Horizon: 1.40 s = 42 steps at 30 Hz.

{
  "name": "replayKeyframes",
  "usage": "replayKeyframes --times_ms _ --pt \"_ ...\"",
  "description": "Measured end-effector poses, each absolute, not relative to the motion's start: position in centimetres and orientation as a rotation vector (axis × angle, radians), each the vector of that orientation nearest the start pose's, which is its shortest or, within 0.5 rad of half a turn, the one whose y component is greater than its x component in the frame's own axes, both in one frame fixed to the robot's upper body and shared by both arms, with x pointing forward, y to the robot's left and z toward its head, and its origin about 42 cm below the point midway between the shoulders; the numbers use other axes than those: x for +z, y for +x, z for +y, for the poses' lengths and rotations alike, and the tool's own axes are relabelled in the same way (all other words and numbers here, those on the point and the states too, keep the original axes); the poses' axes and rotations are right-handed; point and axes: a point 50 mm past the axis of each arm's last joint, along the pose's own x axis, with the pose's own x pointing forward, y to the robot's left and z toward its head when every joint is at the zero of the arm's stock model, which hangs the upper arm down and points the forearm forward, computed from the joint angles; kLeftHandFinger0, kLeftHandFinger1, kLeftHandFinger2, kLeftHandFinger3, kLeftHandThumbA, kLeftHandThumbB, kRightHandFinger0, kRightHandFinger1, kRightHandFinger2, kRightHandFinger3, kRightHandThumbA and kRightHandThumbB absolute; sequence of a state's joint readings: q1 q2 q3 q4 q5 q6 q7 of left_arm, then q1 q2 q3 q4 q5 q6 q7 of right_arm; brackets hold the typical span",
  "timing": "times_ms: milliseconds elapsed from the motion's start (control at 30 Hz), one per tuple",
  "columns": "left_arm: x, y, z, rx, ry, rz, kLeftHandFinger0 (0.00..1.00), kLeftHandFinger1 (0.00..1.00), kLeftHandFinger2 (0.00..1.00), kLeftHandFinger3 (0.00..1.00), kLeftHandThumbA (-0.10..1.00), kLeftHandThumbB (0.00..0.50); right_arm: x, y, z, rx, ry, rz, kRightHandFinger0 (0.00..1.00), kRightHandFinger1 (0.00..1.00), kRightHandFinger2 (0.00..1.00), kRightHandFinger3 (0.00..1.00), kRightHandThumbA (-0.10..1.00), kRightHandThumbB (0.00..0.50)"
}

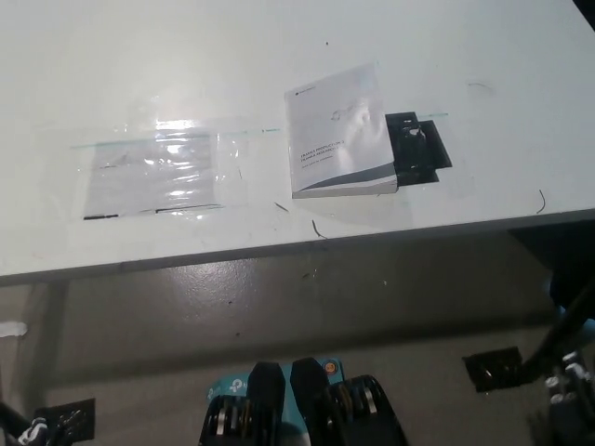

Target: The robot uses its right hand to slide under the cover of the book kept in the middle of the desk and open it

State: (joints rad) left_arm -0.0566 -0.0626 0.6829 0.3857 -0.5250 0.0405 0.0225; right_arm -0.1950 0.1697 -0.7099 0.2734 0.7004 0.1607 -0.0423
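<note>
A: Where's the book (pixel 340 133)?

B: On the white desk (pixel 186 74), right of centre, lying flat and closed. White cover with small dark print, grey band along the near edge. It's turned slightly, top leaning left.

A: Anything under it?

B: A black flat thing (pixel 418 150) sticks out from beneath its right edge, touching the book. Can't tell what it is.

A: What else is on the desk?

B: A clear plastic sheet (pixel 153 175) well to the left of the book, shiny with glare, apart from it. A few dark scratch marks near the desk's near edge.

A: Right hand?

B: Only a bit of the black right arm (pixel 562 348) shows at the lower right, below the desk's near edge, over the floor (pixel 279 307). It's well apart from the book. The hand itself isn't readable, so I can't tell if the fingers are spread or pressed together.

A: Left hand?

B: Barely anything at the lower left corner, just a dark and white bit at the frame edge. Can't tell its state either.

A: Cover lifted?

B: No, the book is shut and nothing touches it from above.
</note>
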Motion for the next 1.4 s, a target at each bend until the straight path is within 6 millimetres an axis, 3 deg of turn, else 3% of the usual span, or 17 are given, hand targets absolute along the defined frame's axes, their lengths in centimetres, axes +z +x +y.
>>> replayKeyframes --times_ms 67,100,167,367,567,633,733,800,933,1033,1133,1233,1267,1400 --pt "-0.8 23.0 34.0 0.728 -0.733 0.202 0.87 0.76 0.79 0.85 0.81 0.194 4.9 29.8 -29.8 -0.586 1.051 0.048 0.69 0.71 0.81 1.0 1.0 0.239" --pt "-0.7 23.3 34.0 0.726 -0.749 0.192 0.87 0.76 0.79 0.84 0.81 0.202 7.0 30.6 -30.5 -0.563 1.066 -0.018 0.68 0.69 0.79 1.0 1.0 0.234" --pt "-0.5 23.5 34.0 0.726 -0.763 0.183 0.88 0.77 0.81 0.85 0.8 0.205 9.3 31.8 -31.4 -0.535 1.074 -0.079 0.67 0.66 0.72 0.96 1.0 0.239" --pt "-0.5 23.6 33.9 0.73 -0.789 0.172 0.89 0.76 0.8 0.86 0.82 0.217 16.0 34.9 -33.0 -0.461 1.087 -0.217 0.73 0.7 0.75 0.98 1.0 0.215" --pt "-0.5 23.7 34.0 0.733 -0.798 0.17 0.85 0.74 0.8 0.85 0.83 0.213 19.6 37.7 -32.4 -0.396 1.095 -0.237 0.72 0.75 0.8 1.0 1.0 0.27" --pt "-0.5 23.7 34.0 0.732 -0.801 0.168 0.83 0.73 0.79 0.84 0.83 0.215 20.6 38.9 -32.0 -0.364 1.092 -0.236 0.69 0.71 0.76 1.0 1.0 0.238" --pt "-0.4 23.7 34.2 0.733 -0.803 0.165 0.83 0.73 0.78 0.83 0.82 0.219 22.7 41.2 -31.0 -0.302 1.082 -0.232 0.68 0.71 0.78 1.0 1.0 0.209" --pt "-0.4 23.7 34.2 0.733 -0.803 0.165 0.81 0.72 0.76 0.8 0.84 0.219 23.6 42.6 -30.2 -0.264 1.073 -0.215 0.74 0.76 0.82 1.0 1.0 0.204" --pt "-0.3 23.7 34.5 0.737 -0.802 0.164 0.8 0.73 0.76 0.83 0.84 0.234 23.8 44.8 -28.2 -0.217 1.057 -0.148 0.74 0.74 0.79 1.0 1.0 0.192" --pt "-0.3 23.6 34.6 0.741 -0.801 0.164 0.81 0.74 0.78 0.83 0.84 0.214 23.1 46.3 -26.4 -0.193 1.041 -0.072 0.75 0.75 0.81 1.0 1.0 0.184" --pt "-0.4 23.5 34.6 0.744 -0.805 0.162 0.79 0.72 0.76 0.83 0.85 0.218 22.1 47.7 -24.4 -0.17 1.012 0.008 0.69 0.69 0.76 1.0 1.0 0.174" --pt "-0.4 23.6 34.6 0.748 -0.805 0.164 0.79 0.7 0.73 0.8 0.83 0.225 21.3 48.5 -22.6 -0.155 0.99 0.061 0.71 0.72 0.78 1.0 1.0 0.161" --pt "-0.4 23.6 34.6 0.749 -0.805 0.164 0.83 0.73 0.75 0.82 0.86 0.223 21.0 48.7 -22.1 -0.152 0.987 0.076 0.66 0.7 0.77 1.0 1.0 0.169" --pt "-0.3 23.7 34.8 0.746 -0.799 0.163 0.8 0.71 0.74 0.8 0.85 0.223 19.9 49.1 -20.2 -0.144 0.971 0.123 0.66 0.68 0.73 1.0 1.0 0.183"
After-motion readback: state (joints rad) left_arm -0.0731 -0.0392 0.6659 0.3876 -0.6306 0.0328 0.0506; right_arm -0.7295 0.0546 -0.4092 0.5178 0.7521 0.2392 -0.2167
